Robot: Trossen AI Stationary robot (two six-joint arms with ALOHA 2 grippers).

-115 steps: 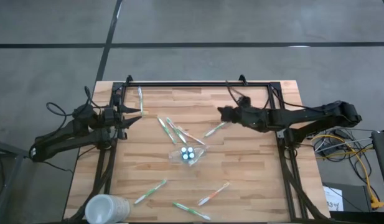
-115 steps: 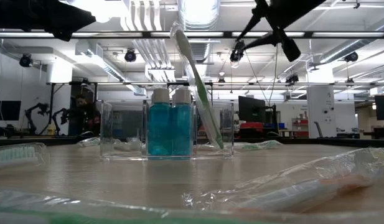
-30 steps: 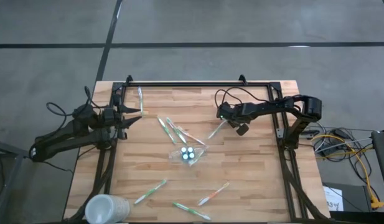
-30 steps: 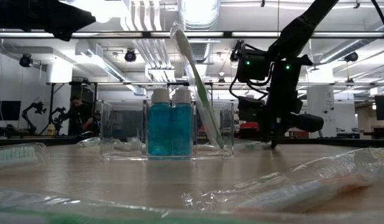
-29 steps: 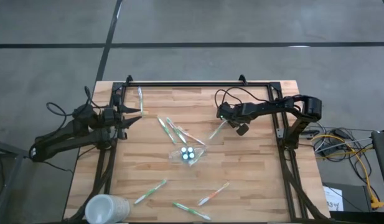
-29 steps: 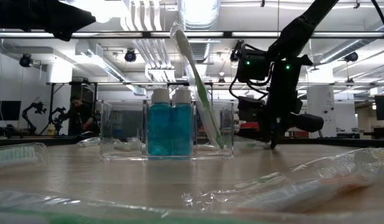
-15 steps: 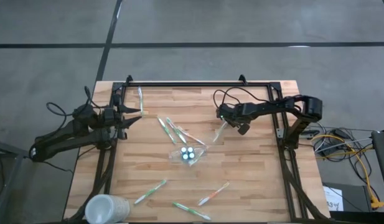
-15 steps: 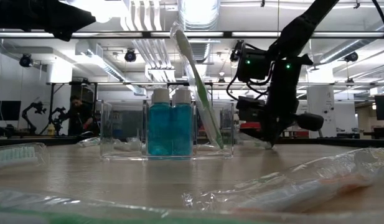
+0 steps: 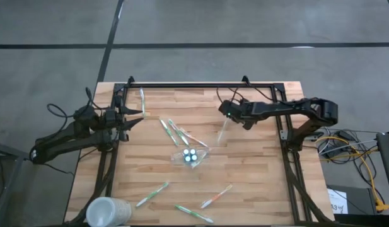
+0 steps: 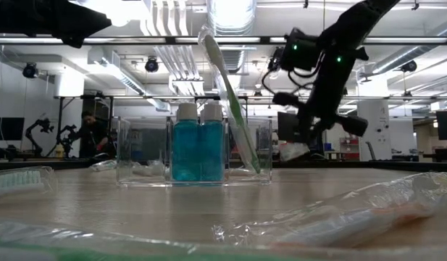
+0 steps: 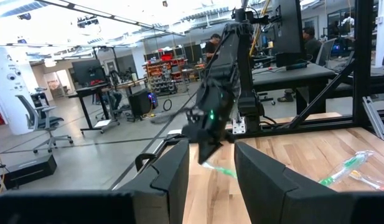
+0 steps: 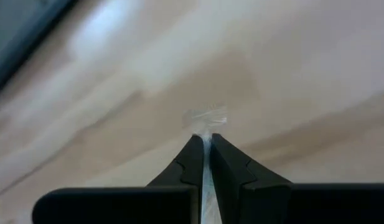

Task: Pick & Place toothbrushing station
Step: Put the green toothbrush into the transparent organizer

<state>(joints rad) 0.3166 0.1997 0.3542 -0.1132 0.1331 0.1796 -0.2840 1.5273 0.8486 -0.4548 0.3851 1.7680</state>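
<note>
As the right pincer hung above the counter beyond the holder, its jaws were pressed together on the crinkled end of a wrapped toothbrush, which dangled below it clear of the wood. The toothbrushing station sat near the counter's middle, a see-through holder with blue tubes standing in it and one toothbrush leaning out of it (the low view showed this plainly).

To do the carrying step well, the judgement was that the grip, taken at the very tip of the wrapper, called for a slow swing toward the holder, so the brush would not sway or slip; its lower end would need to clear the holder's rim before any descent, and the leaning brush should be missed.

Nearest the counter's front edge stood a frosted cup, with wrapped brushes scattered beside it. At the counter's left edge the left pincer waited, its jaws parted and empty. The surface was pale wood planking in a black frame. Beyond it lay a workshop with desks, monitors and a person far off.
</note>
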